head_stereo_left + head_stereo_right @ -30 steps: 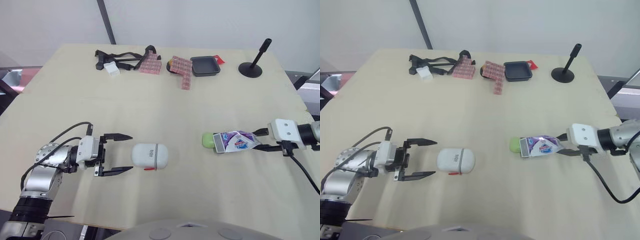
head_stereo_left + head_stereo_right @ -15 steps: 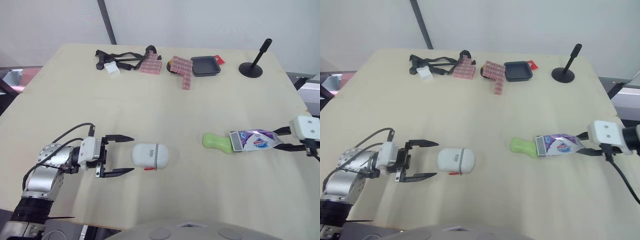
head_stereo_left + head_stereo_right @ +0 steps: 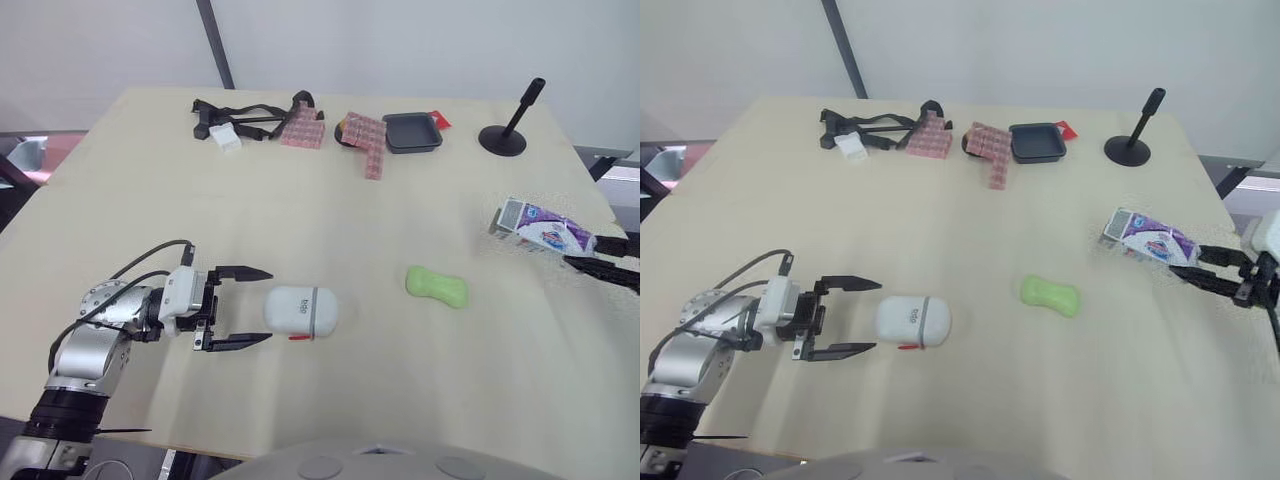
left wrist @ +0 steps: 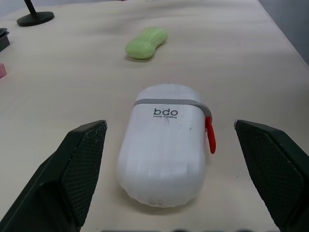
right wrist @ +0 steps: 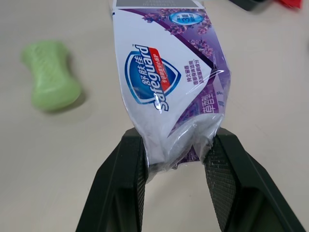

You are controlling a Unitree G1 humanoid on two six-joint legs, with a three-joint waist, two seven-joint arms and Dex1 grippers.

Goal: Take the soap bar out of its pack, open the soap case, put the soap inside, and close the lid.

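Bright, even light leaves soft, short shadows beneath the soap bar [image 3: 437, 286].

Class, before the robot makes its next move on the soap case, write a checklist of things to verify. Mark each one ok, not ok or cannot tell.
1. Soap bar out of its pack: ok, it lies bare on the table.
2. Right gripper free to fetch the soap: not ok, it is shut on the pack.
3. Left gripper open: ok, its fingers stand either side of the soap case's near end, not touching it.
4. Case lid open: not ok, it is closed.
5. Red tab on the case released: cannot tell.
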